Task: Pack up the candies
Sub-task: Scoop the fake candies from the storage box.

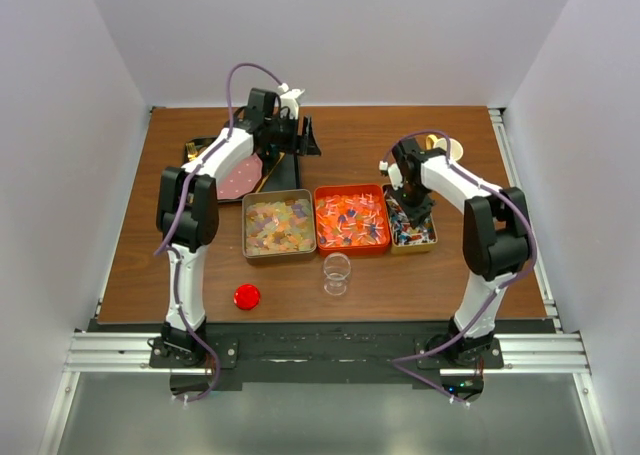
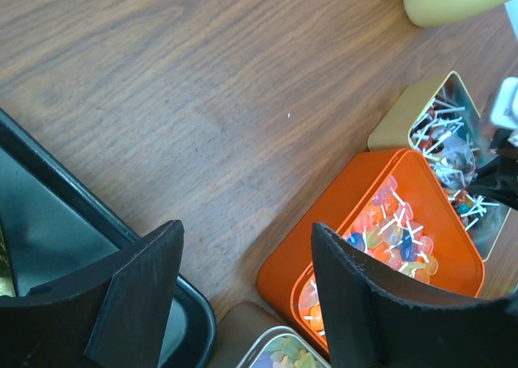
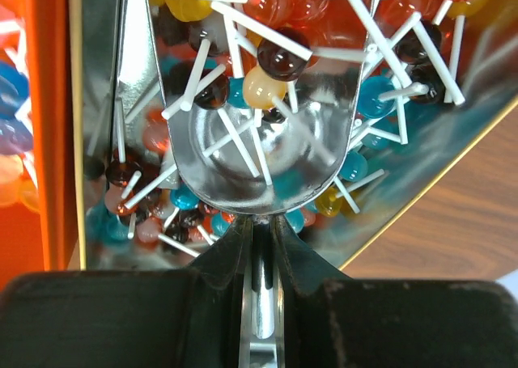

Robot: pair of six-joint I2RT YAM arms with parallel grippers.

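The candies fill three tins in the middle of the table: pale pastel pieces in a brown tin [image 1: 278, 225], orange-pink sweets with white sticks in an orange tin [image 1: 352, 220], and dark, blue and red ones in a gold tin [image 1: 412, 227]. My right gripper [image 1: 410, 193] [image 3: 261, 222] is shut on the handle of a metal scoop [image 3: 263, 158], whose bowl is down among the gold tin's candies [image 3: 283, 52] with a few in it. My left gripper [image 1: 290, 125] [image 2: 247, 238] is open and empty, above the table behind the orange tin [image 2: 324, 247].
An empty clear glass jar [image 1: 337, 273] stands in front of the tins. A round red disc [image 1: 247, 296] lies front left. A black tray [image 1: 250, 170] [image 2: 81, 214] sits under the left arm. A cream cup [image 1: 450, 150] [image 2: 453, 0] stands at the back right.
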